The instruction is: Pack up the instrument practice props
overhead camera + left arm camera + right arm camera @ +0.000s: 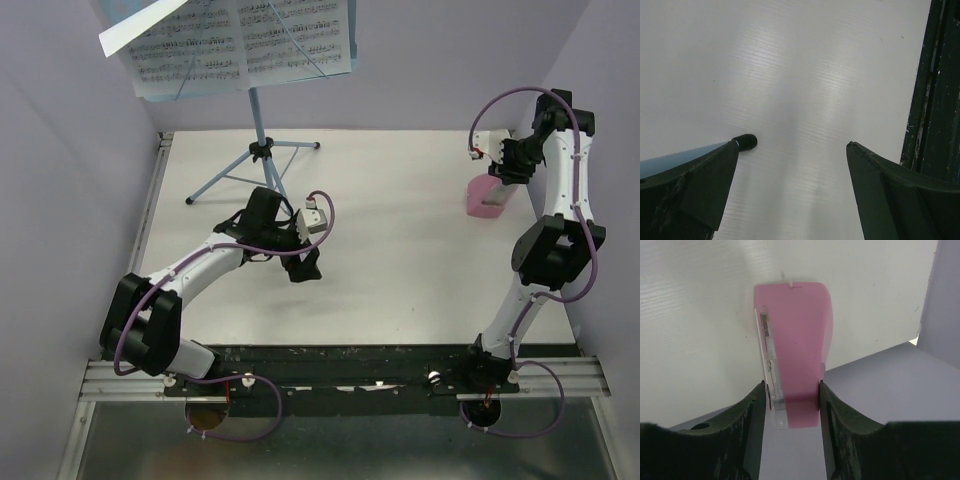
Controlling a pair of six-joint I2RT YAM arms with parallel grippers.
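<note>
1. The right hand (791,388) is gripping the metronome (795,335). One finger (752,415) is pressing on each side of its near end, at about half spread.
2. The rest of the pink wedge is reaching out ahead of the fingertips, its clear-edged face turning toward one finger. From the wrist view I cannot tell whether it is resting on the surface (695,315) or hanging just off it.
3. Seen from above, the right hand (497,172) is sitting right over the metronome (487,197), with the lilac wall (610,120) just beside them on the outer side.
4. The left hand (792,145) is spreading wide and holding nothing; mostly bare surface is showing between its fingers (875,185).
5. The stand (262,150) is standing upright just beyond the left hand (305,262). One blue leg (680,157) is running in beside a finger, and its black foot (746,141) is lying just past that fingertip, just inside the edge of the gap.
6. The pages (250,40) are lying spread on the stand's desk, high above and beyond the left hand.
7. The black rail (935,100) is running along one side of the left hand, well apart from the stand.
</note>
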